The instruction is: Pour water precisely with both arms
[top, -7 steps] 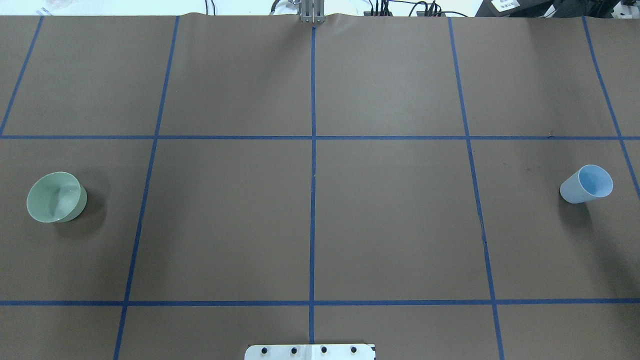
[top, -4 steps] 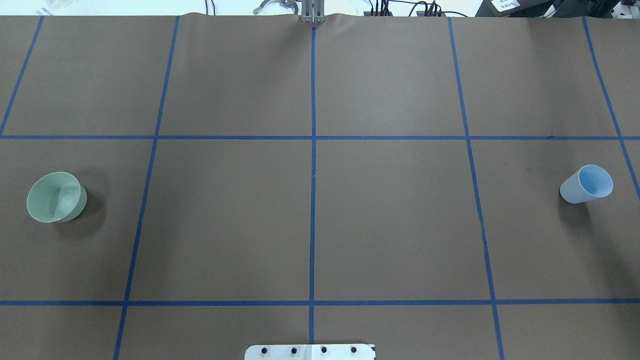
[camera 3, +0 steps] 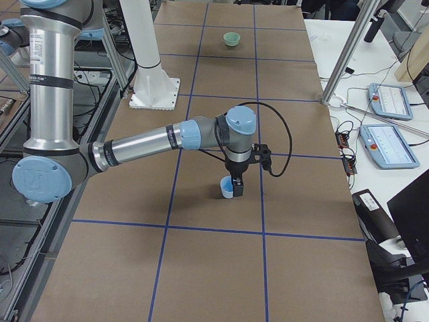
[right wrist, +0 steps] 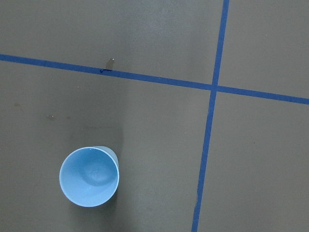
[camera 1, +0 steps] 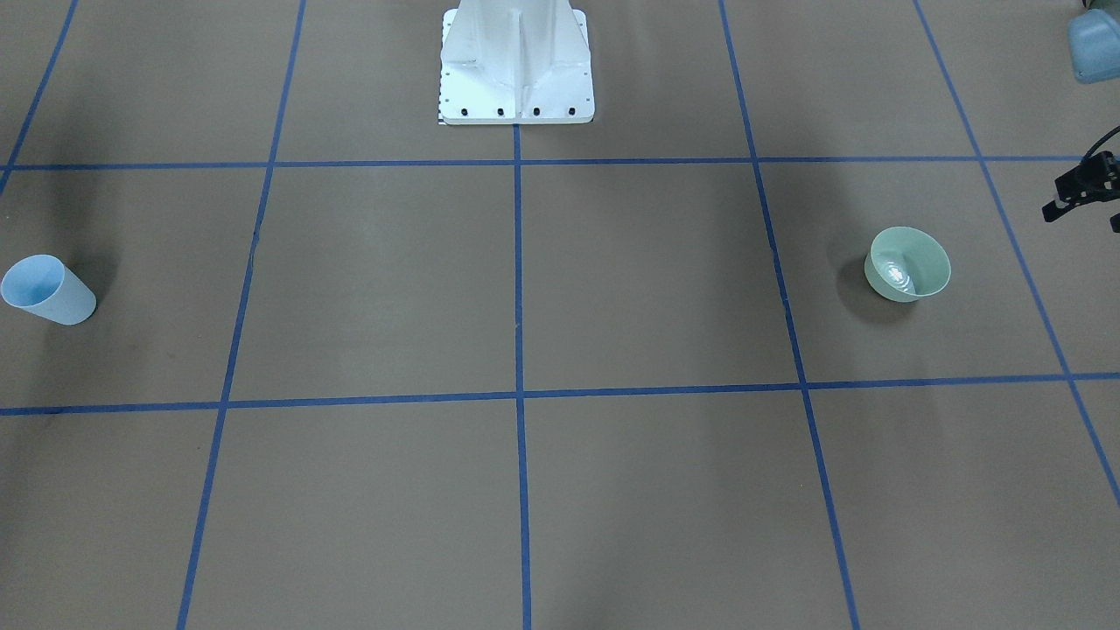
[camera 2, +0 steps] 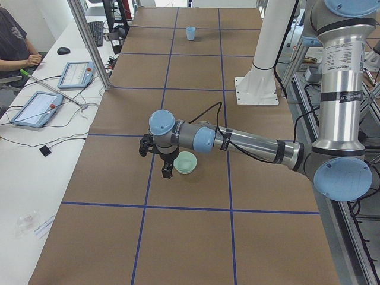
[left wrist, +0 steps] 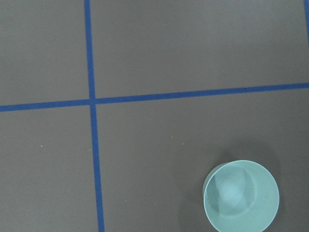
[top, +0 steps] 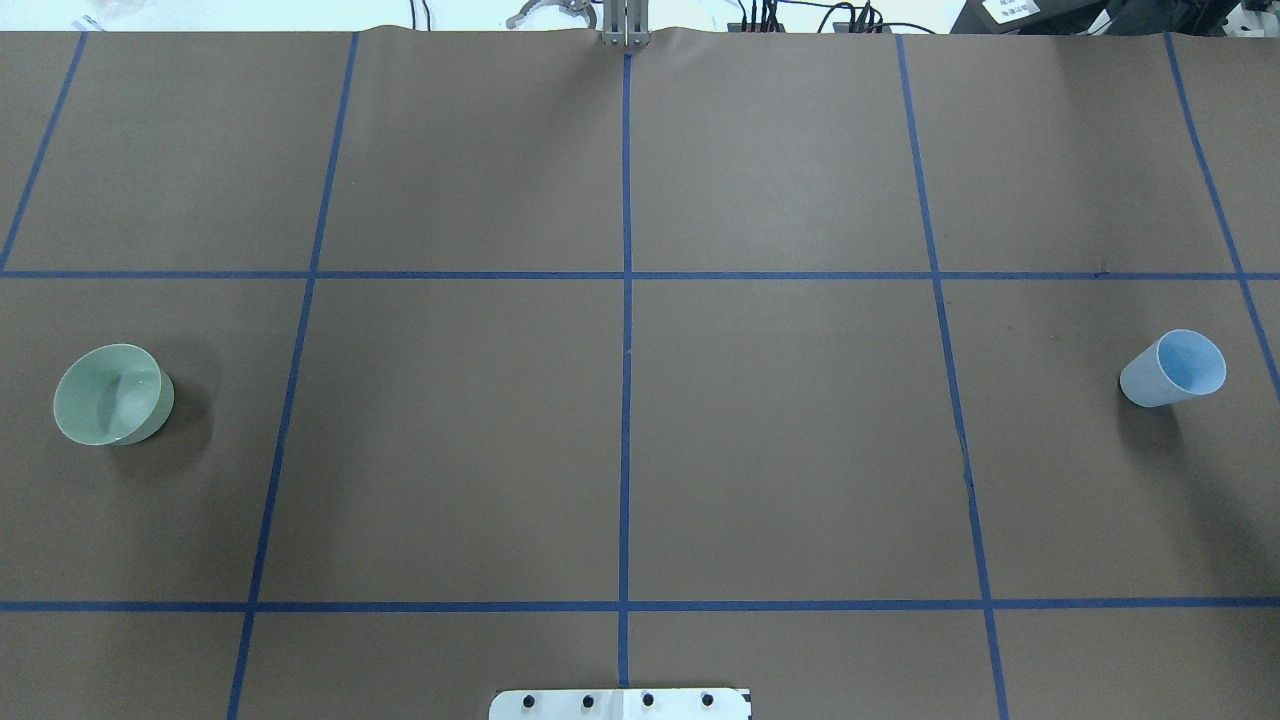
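A pale green bowl [top: 110, 393] stands on the table's left side. It also shows in the front view [camera 1: 908, 264] with light glinting [camera 1: 894, 276] inside, and in the left wrist view [left wrist: 241, 195]. A light blue cup [top: 1175, 368] stands upright at the far right and also shows in the right wrist view [right wrist: 89, 176]. My left arm [camera 2: 249, 142] holds the left gripper [camera 2: 167, 172] pointing down high above the table, off to the bowl's side. My right arm [camera 3: 147, 144] holds the right gripper [camera 3: 236, 186] high above the table, near the cup [camera 3: 226, 188]. Both are open.
The brown table cover [top: 780, 430] carries a blue tape grid. The white bolted pedestal [camera 1: 516, 66] stands at the robot's edge. An operator's table with tablets [camera 2: 35, 107] and an aluminium post [camera 2: 89, 44] lie along the far side.
The bowl and the cup have not moved. A small grey object beyond the table's far edge has shifted left.
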